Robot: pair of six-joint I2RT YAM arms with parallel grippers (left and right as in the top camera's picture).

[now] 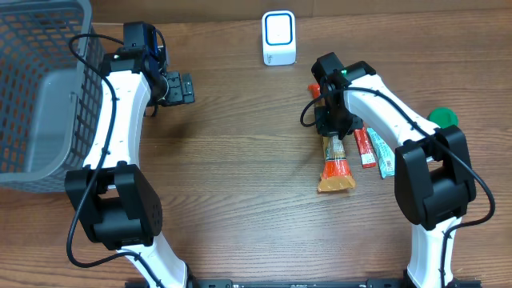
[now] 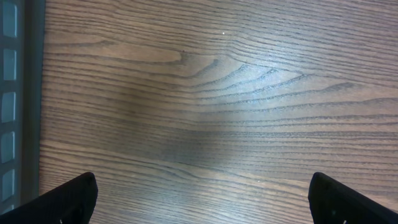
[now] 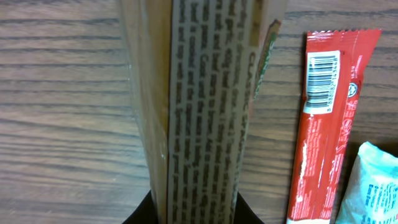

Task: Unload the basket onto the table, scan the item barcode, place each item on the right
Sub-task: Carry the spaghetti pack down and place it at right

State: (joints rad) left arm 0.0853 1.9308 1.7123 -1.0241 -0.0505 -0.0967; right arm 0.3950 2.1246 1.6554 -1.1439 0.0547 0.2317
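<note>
My right gripper [image 1: 334,128] is shut on the middle of a long tan and orange snack packet [image 1: 336,170] right of the table's middle. In the right wrist view the packet [image 3: 205,93] runs up from between the jaws [image 3: 199,214], printed text facing the camera, with no barcode showing on it. Whether it rests on the wood or hangs just above it I cannot tell. A white scanner [image 1: 278,38] stands at the back centre. My left gripper [image 1: 186,88] stands open over bare wood near the basket, its fingertips [image 2: 68,199] wide apart with nothing between them.
A red packet [image 1: 366,148] with a barcode [image 3: 322,81] lies just right of the held one, and a teal packet [image 1: 384,155] lies beside it. A grey mesh basket [image 1: 40,88] fills the far left. A green round thing [image 1: 442,118] sits at the right.
</note>
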